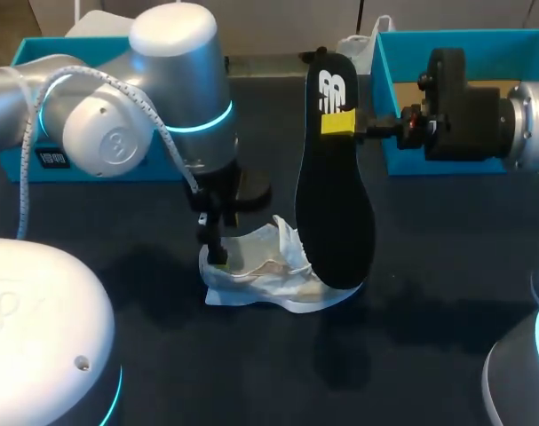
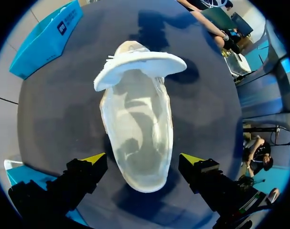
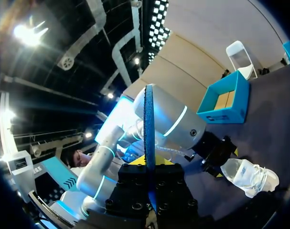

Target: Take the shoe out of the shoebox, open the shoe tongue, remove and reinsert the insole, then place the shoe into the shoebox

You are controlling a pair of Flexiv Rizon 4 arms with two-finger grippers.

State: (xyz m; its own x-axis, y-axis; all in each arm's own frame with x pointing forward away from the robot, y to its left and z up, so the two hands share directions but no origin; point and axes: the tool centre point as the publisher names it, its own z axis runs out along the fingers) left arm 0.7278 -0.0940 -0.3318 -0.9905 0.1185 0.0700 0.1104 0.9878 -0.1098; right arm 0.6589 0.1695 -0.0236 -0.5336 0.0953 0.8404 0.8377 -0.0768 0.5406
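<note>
A white shoe [image 1: 267,277] lies on the dark table with its tongue [image 2: 140,66] pulled wide open. My left gripper [image 1: 216,250] points down over the heel. In the left wrist view the left gripper [image 2: 144,162] is open, its fingers on either side of the shoe [image 2: 137,129] and clear of it. My right gripper [image 1: 340,122] is shut on the black insole [image 1: 333,191], which is held roughly flat, high above the table. From the right wrist view, the insole [image 3: 149,119] shows edge-on, clamped in the right gripper [image 3: 149,166], with the shoe [image 3: 250,175] ahead.
An open blue shoebox [image 1: 386,106] stands at the back right, behind my right gripper. A second blue box part [image 1: 29,164] lies at the back left, behind my left arm. The dark table [image 1: 278,373] runs out in front of the shoe.
</note>
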